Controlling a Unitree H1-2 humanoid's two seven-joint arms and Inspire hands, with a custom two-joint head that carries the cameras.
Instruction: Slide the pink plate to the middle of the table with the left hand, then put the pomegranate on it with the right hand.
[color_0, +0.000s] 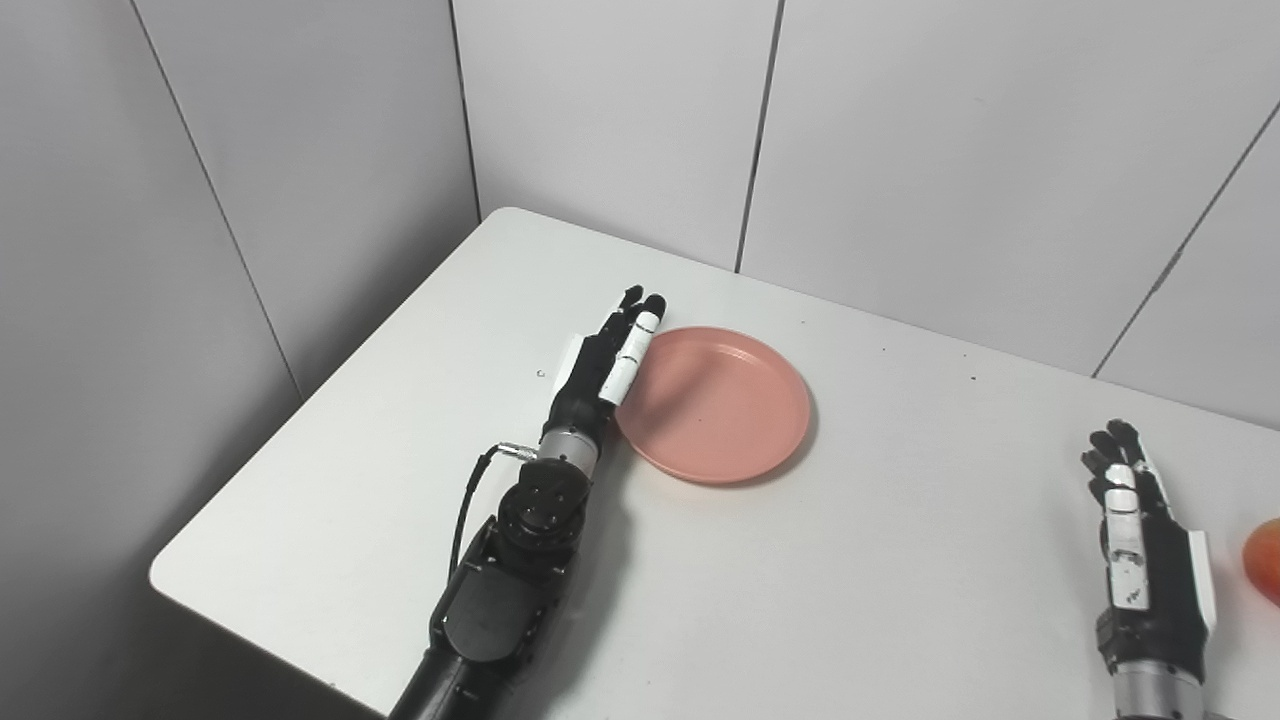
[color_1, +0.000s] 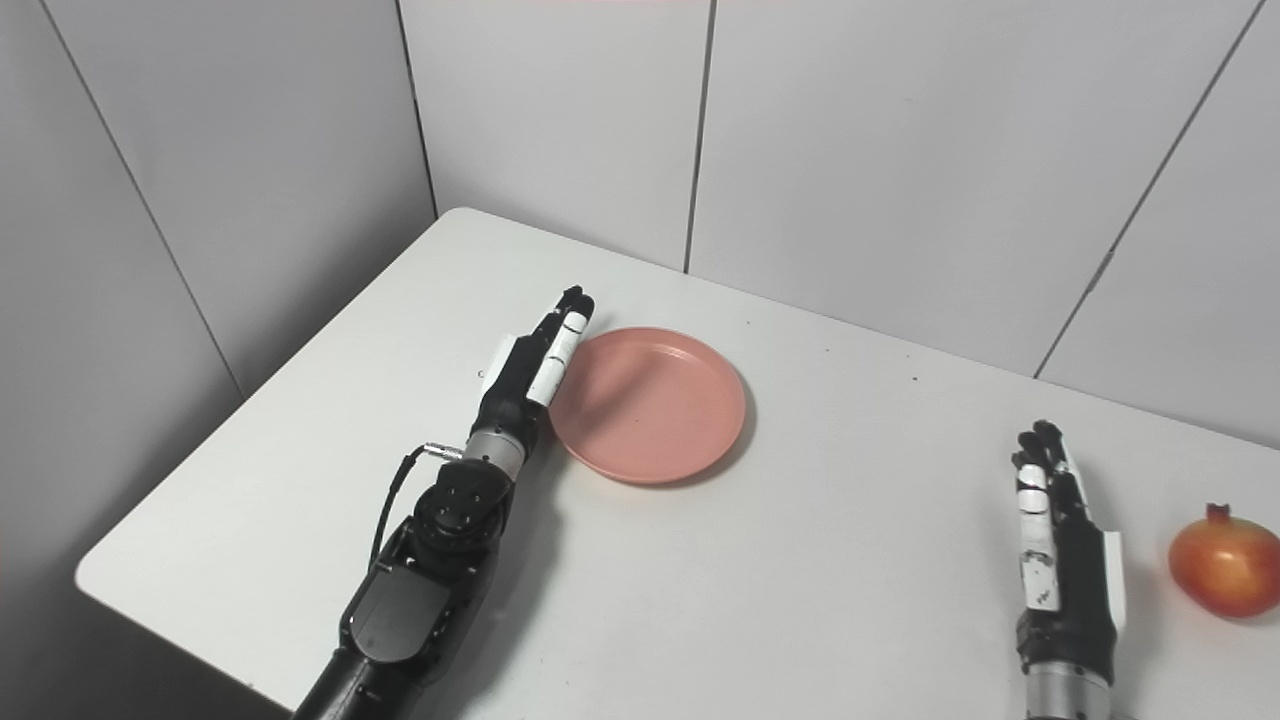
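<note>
A round pink plate (color_0: 725, 405) lies flat on the white table (color_0: 850, 600), left of the middle. My left hand (color_0: 608, 360) is stretched out flat with its fingers straight, its edge touching the plate's left rim; it holds nothing. The pomegranate (color_1: 1225, 563), red-orange with a small crown, stands on the table at the far right. My right hand (color_1: 1060, 545) is open with fingers extended, resting a short way to the left of the fruit and not touching it.
Grey panel walls (color_0: 600, 100) close off the table at the back and left. The table's left edge (color_0: 300, 400) runs diagonally close to my left arm. A tiny dark mark (color_0: 540, 375) lies on the table left of the hand.
</note>
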